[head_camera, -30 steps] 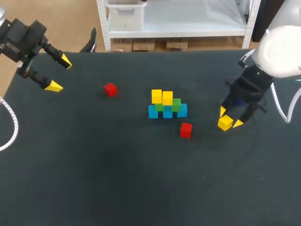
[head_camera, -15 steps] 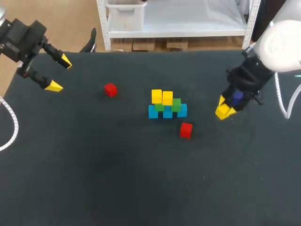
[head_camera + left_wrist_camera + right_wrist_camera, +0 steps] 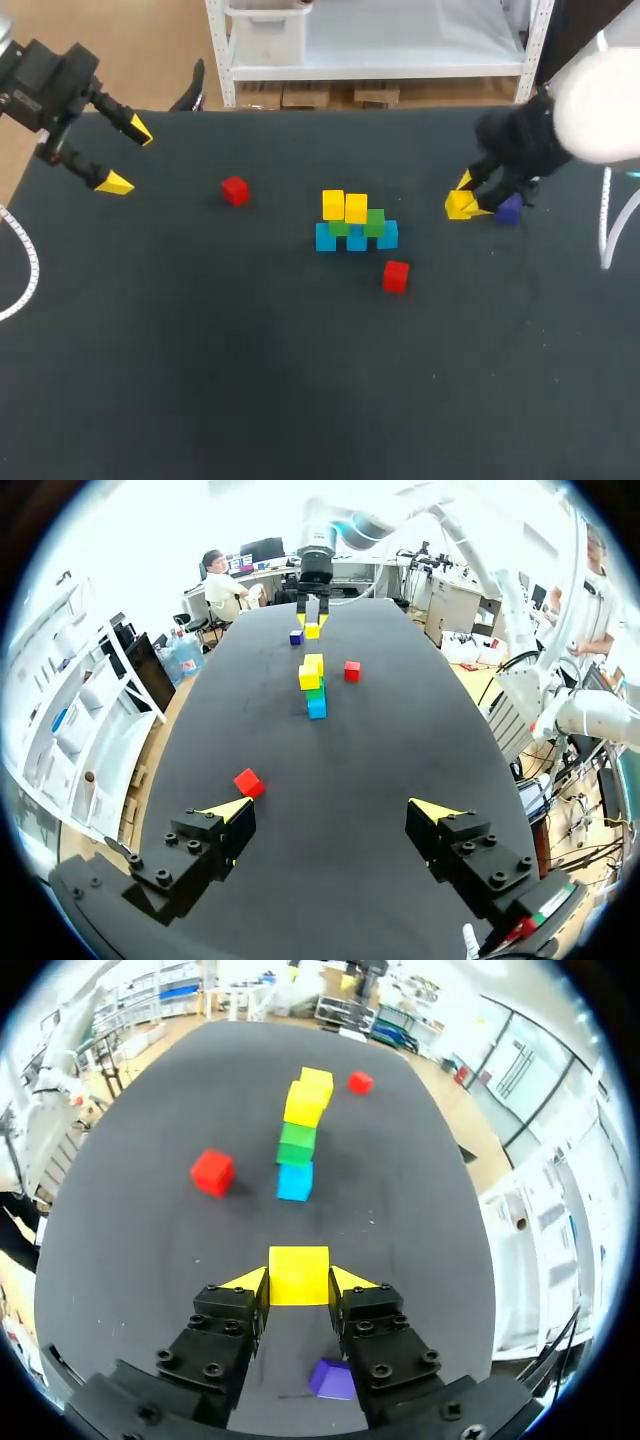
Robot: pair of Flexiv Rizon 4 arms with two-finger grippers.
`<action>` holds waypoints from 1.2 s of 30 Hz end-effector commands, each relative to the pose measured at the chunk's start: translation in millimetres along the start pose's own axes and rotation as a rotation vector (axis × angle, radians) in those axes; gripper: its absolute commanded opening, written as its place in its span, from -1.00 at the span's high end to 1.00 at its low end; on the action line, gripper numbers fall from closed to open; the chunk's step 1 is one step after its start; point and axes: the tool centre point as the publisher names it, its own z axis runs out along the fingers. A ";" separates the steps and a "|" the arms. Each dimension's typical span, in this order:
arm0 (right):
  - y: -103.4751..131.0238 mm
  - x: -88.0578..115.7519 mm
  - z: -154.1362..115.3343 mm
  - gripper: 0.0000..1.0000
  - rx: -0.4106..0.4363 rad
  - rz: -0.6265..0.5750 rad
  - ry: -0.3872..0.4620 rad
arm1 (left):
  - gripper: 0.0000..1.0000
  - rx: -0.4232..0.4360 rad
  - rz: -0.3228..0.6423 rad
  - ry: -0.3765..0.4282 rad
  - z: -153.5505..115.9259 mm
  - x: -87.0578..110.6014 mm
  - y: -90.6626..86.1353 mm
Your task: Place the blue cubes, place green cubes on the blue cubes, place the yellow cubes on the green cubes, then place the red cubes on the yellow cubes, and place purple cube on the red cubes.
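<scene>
Two right gripper (image 3: 298, 1282) fingers clamp a yellow cube (image 3: 459, 205), while the left gripper (image 3: 331, 809) fingers stand wide apart.

1 cube (image 3: 395, 276) just before stack (image 3: 355, 225)

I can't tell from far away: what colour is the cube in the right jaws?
Yellow cube; clearest in the right wrist view.

Bare table (image 3: 250, 380) between gripped yellow cube (image 3: 298, 1274) and stack (image 3: 298, 1130); red cube (image 3: 212, 1172) just beside that lane.
</scene>
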 end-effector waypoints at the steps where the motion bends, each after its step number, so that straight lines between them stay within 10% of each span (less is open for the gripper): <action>1: 0.8 -21.9 8.1 1.00 0.047 0.000 0.106 | -1.00 0.002 0.002 0.001 0.0 0.5 1.4; 36: -4.2 -80.0 20.9 1.00 0.011 0.151 0.068 | -1.00 0.002 0.002 0.001 0.0 0.5 1.4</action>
